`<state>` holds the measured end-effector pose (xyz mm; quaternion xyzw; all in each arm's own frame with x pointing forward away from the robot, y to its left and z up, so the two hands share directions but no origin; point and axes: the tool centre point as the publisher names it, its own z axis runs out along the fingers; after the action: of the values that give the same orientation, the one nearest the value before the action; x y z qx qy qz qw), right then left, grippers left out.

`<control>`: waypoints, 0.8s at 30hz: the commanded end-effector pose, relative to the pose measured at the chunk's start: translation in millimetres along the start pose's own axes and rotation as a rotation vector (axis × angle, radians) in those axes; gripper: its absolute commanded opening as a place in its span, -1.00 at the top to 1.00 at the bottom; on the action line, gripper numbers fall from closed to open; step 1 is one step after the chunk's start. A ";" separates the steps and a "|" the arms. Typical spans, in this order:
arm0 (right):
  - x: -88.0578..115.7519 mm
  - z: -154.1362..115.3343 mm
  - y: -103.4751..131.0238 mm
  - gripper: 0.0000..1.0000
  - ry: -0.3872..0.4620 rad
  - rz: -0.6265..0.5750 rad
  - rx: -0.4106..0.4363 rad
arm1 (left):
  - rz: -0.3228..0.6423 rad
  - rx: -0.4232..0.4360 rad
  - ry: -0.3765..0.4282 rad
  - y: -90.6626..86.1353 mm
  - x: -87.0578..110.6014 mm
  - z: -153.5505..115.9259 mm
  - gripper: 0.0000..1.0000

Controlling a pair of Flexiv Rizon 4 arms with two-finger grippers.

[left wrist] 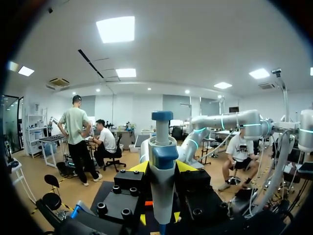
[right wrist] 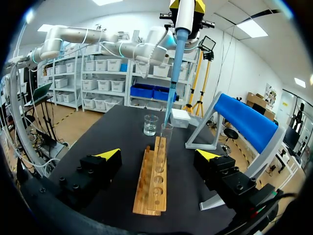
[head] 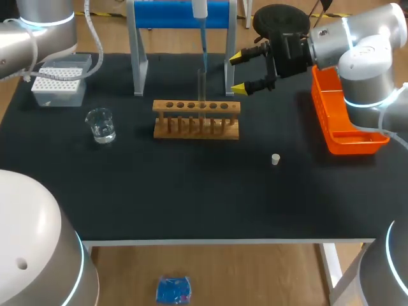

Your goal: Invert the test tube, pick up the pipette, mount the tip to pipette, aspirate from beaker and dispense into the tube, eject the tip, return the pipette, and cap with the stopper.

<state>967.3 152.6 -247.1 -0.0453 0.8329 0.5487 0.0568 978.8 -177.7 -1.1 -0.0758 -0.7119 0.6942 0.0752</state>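
The left gripper [left wrist: 162, 171] is clamped on the pipette [left wrist: 164, 156], a yellow-tipped finger pressed against each side of its white body. The pipette hangs upright, its blue button toward the wrist. The right gripper [right wrist: 159, 154] stands wide open and holds nothing. It hovers at one end of the rack [right wrist: 154, 181], looking along its length.

The table [head: 191, 191] has a matte black top. At its back is a stand [head: 172, 14] with a blue bar on pale legs. An orange plastic basket [head: 344, 121] lies by the right edge, under the right arm. A grey box [head: 58, 86] of white tips sits at the back left. The rack (plain wood, a row of round holes) is near the middle. The beaker [head: 101, 124], clear and round, stands to its left.

The tube [right wrist: 166, 134], thin clear glass, stands upright in one of the rack's holes. The pipette's slim blue tip [right wrist: 172, 78] comes down to its mouth. The stopper [head: 275, 159], a small pale plug, lies alone on the table, right of the rack.
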 end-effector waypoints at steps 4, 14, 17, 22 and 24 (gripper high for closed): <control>-0.1 -0.3 -0.4 -1.00 0.001 -0.001 0.000 | -0.004 0.010 -0.004 5.0 0.5 -1.4 1.00; -0.1 -0.3 -0.4 -1.00 0.001 -0.001 0.000 | -0.033 -0.007 -0.021 10.1 1.8 -4.4 1.00; -0.1 -0.3 -0.4 -1.00 0.001 -0.001 0.000 | -0.037 -0.011 -0.024 11.4 1.5 -4.8 1.00; -0.1 -0.3 -0.4 -1.00 0.001 -0.001 0.000 | -0.039 -0.016 -0.029 13.4 0.8 -5.7 1.00; -0.1 -0.3 -0.4 -1.00 0.001 -0.001 0.000 | -0.036 -0.017 -0.032 14.1 0.7 -6.0 1.00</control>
<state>967.3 152.6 -247.1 -0.0452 0.8329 0.5487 0.0568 981.9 -171.1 -15.1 -0.0541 -0.7203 0.6871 0.0789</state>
